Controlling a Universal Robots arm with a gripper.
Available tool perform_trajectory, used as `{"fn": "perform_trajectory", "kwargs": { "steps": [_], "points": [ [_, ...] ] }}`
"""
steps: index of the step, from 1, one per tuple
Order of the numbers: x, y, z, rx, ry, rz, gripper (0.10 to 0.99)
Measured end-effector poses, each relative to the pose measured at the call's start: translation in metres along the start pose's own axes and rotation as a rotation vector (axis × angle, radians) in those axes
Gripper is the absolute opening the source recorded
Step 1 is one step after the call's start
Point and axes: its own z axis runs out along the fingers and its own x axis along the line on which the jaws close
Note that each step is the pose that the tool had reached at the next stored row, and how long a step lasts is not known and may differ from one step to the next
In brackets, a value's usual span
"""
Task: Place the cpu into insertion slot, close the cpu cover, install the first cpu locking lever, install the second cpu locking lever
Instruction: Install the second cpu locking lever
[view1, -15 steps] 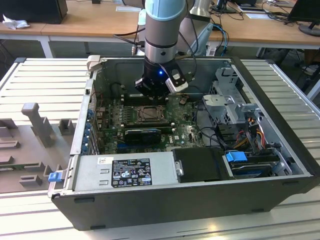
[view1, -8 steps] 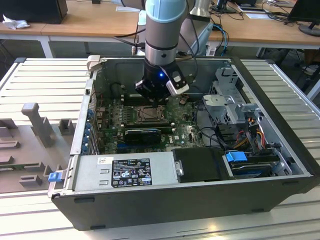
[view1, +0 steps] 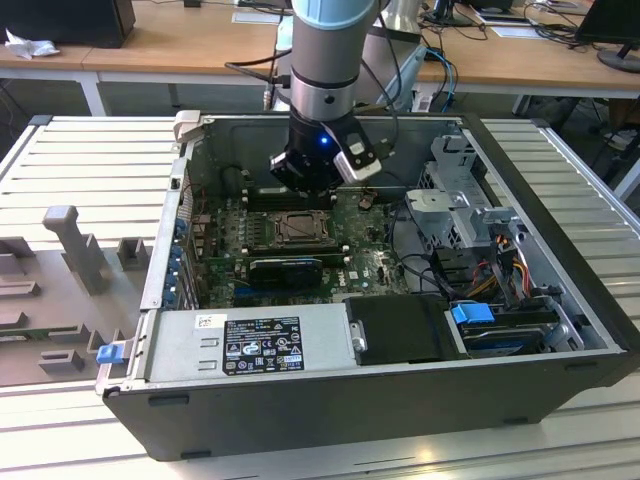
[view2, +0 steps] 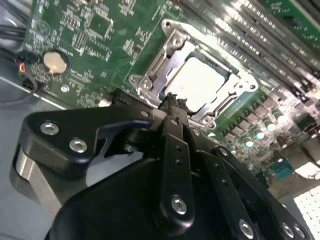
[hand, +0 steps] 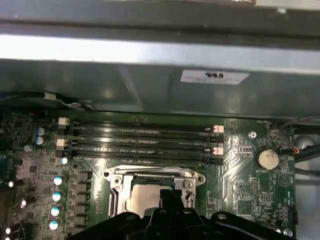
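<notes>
Already seated: chip in its socket, gripper poised at the rim

Over the opened computer case the arm hangs almost straight down, its gripper just above the green motherboard. Taking the insertion slot as the mark, the cpu lies flat inside it, pale face up, framed by the cpu cover, which lies down around the chip. The black fingers look pressed together with nothing between them, their tips at the slot's near edge, beside the frame's corner screw. Past the slot's far side run the long black memory slots. Off to one side of the slot sits a round coin battery. In the first wrist view the cpu shows just ahead of the gripper, with the case's grey wall rising behind the memory slots.
</notes>
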Motion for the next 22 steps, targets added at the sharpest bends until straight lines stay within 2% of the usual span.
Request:
{"fn": "perform_trajectory", "kwargs": {
  "steps": [3, 5, 8, 10, 12, 14, 16, 18, 19, 22],
  "points": [
    [0.0003, -0.007, -0.0008, 0.0, -0.0001, 0.0, 0.106],
    [0.0004, -0.0066, -0.0116, 0.0, 0.0, 0.0, 0.106],
    [0.0002, -0.0065, -0.0231, 0.0, -0.0001, 0.0, 0.106],
    [0.0007, -0.0112, -0.0237, 0.0, 0.0, 0.0, 0.106],
    [0.0014, -0.0213, -0.0243, 0.0, 0.0001, 0.0, 0.106],
    [0.0015, -0.0247, -0.023, -0.001, 0.0011, 0.0, 0.106],
    [0.0017, -0.0268, -0.0215, -0.002, 0.0071, 0.001, 0.106],
    [0.002, -0.03, -0.0207, -0.007, 0.0095, -0.001, 0.106],
    [0.0032, -0.0347, -0.0195, -0.017, 0.0102, -0.004, 0.106],
    [0.0043, -0.0437, -0.0192, -0.017, 0.0112, -0.011, 0.106]
  ]
}}
